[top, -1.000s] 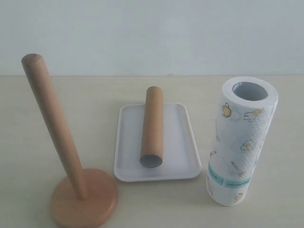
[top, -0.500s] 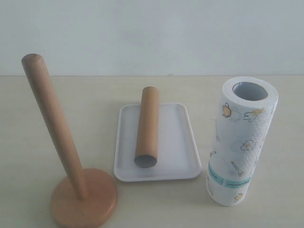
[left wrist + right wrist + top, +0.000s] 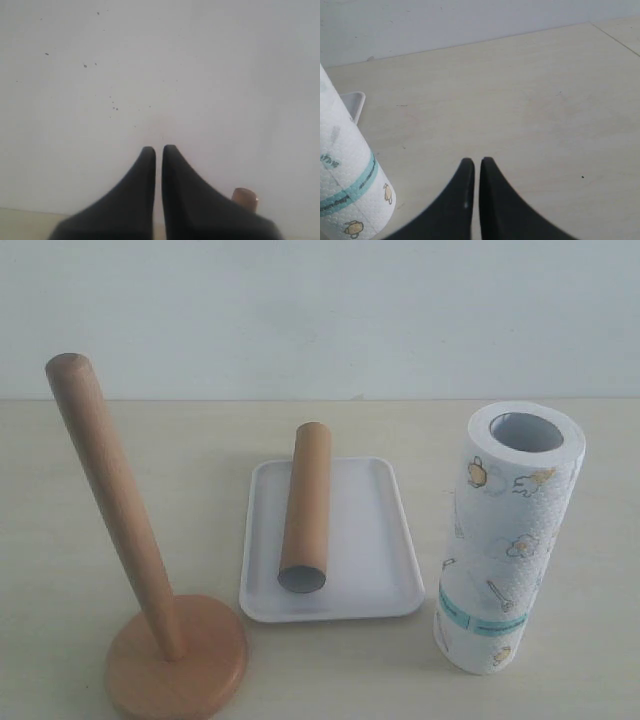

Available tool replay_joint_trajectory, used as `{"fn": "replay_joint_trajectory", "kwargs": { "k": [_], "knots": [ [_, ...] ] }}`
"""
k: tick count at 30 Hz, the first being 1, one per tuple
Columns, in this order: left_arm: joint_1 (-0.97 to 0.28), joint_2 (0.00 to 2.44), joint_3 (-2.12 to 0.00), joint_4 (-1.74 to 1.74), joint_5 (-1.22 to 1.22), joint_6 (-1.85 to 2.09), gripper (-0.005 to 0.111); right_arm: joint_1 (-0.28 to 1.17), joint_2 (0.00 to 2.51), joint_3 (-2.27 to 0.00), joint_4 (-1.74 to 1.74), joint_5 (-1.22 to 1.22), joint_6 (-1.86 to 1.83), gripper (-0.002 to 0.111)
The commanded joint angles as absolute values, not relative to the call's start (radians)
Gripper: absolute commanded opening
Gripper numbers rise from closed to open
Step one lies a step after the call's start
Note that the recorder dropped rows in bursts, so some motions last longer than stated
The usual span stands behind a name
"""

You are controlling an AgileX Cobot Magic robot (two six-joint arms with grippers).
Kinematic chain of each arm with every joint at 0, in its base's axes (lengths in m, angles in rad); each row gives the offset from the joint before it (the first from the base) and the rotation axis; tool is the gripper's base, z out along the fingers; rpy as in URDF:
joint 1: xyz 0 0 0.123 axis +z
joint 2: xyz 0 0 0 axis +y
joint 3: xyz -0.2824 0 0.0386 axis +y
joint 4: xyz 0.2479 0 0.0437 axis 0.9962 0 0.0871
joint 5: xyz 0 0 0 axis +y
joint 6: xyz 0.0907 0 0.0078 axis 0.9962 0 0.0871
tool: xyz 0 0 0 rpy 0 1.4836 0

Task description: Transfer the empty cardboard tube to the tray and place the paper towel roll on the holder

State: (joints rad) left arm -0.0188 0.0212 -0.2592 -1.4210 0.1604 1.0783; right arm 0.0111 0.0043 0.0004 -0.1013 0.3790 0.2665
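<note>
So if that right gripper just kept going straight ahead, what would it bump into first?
Its path looks free. The right gripper points across bare table toward the wall; the paper towel roll sits off to one side. Depth is hard to judge.

The left gripper (image 3: 158,150): two dark fingers drawn nearly together, a thin slit between them, nothing held. Beyond it, a white wall (image 3: 200,75) with a few dark specks, and a pale strip of table (image 3: 22,219). The brown rounded tip of the holder (image 3: 244,196) shows just beside one finger.
</note>
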Motion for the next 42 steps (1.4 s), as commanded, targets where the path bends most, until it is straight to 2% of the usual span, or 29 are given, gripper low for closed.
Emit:
{"fn": "replay_joint_trajectory", "kwargs": {
  "k": [1,8,10,12,23,31,42],
  "knots": [
    [-0.021,0.015,-0.224,-1.209,0.124,0.947,0.004,0.012,0.0,0.0,-0.107,0.374,0.262,0.004],
    [-0.007,0.015,-0.112,-0.077,0.115,-0.15,0.004,0.01,0.0,0.0,-0.107,0.374,0.262,0.004],
    [-0.007,0.015,-0.088,0.129,0.146,-0.374,0.004,0.01,0.0,0.0,-0.107,0.374,0.259,0.004],
    [-0.007,0.015,-0.062,0.204,0.171,-0.432,0.004,0.01,0.0,0.0,-0.107,0.374,0.259,0.004],
    [-0.007,0.015,0.0,0.21,0.245,-0.422,0.004,0.01,0.0,0.0,-0.107,0.374,0.26,0.004],
    [-0.007,0.015,0.0,0.072,0.303,-0.117,0.004,0.01,0.0,0.0,-0.107,0.369,0.263,0.004],
    [-0.007,0.015,0.0,0.067,0.314,-0.117,0.004,0.01,0.0,0.0,-0.107,0.369,0.263,0.004]
  ]
}}
